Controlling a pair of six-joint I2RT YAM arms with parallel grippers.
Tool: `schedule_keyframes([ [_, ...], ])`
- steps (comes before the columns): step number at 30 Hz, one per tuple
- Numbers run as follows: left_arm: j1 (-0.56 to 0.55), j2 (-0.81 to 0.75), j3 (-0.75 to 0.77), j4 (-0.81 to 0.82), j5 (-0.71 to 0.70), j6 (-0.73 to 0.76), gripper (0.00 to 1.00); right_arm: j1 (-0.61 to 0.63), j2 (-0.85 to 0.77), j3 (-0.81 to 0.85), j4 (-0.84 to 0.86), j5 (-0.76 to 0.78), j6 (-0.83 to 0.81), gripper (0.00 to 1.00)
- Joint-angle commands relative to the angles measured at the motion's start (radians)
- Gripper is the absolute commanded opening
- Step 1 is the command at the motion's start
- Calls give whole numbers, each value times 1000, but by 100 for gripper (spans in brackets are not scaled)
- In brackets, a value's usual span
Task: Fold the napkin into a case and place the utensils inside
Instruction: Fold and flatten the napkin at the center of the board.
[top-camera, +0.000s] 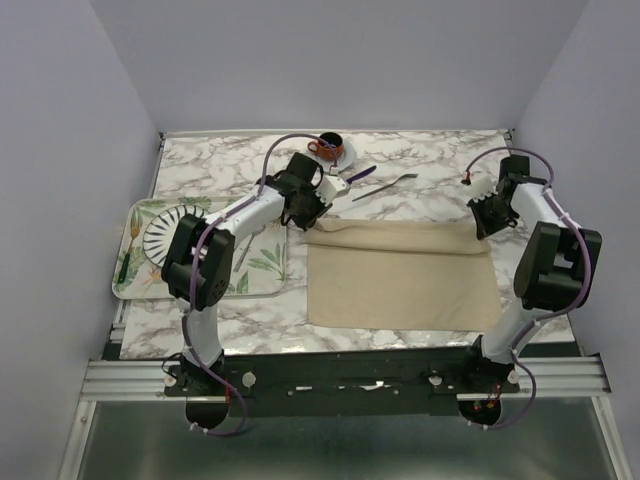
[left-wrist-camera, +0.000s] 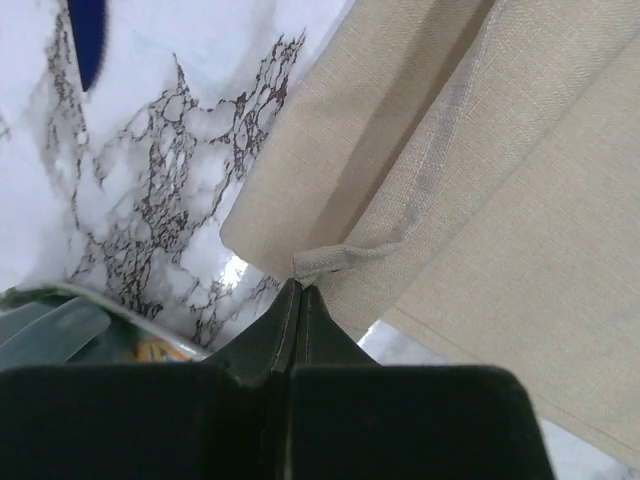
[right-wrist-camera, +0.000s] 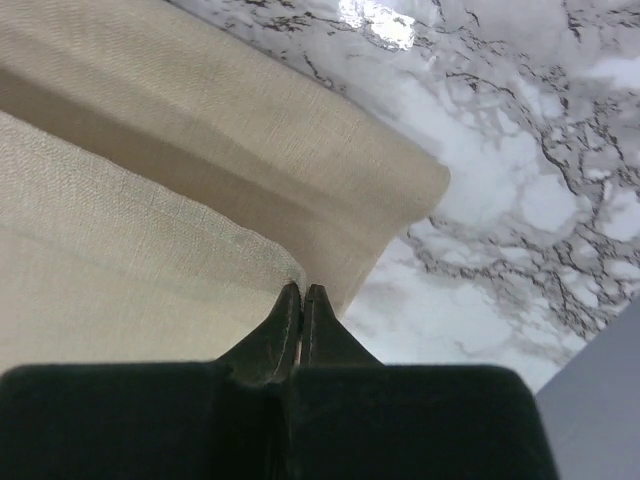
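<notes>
- Top external view: the beige napkin (top-camera: 400, 285) lies spread at the middle of the marble tabletop (top-camera: 230, 170), its far edge turned over in a narrow band.
- Over its far left corner stands the left gripper (top-camera: 303, 212), over the far right corner the right gripper (top-camera: 484, 222); both arms reach forward, wrists bent down.
- Wrist views: each pair of jaws is pressed tight together, pinching a corner of the cloth's upper layer.
- Beyond the fold, toward the far edge, lie the purple knife (top-camera: 362, 174) and the silver fork (top-camera: 385, 187); a leaf-printed tray (top-camera: 125, 265) sits at the left edge.
- Pale lilac walls (top-camera: 60, 100) enclose the tabletop.
</notes>
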Motion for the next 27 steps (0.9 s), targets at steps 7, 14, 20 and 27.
schedule_keyframes([
  [7, 7, -252, -94, -139, 206, 80, 0, -10, -267, -78, -111, -7, -118, 1],
  [14, -29, -361, -281, -80, 292, 20, 0, -27, -336, -245, -87, 24, -190, 1],
  [20, -77, -307, -427, 91, 303, -112, 0, -27, -289, -361, 27, 37, -162, 1],
  [27, -81, -249, -455, 134, 257, -115, 0, -27, -229, -382, 81, 59, -155, 1],
])
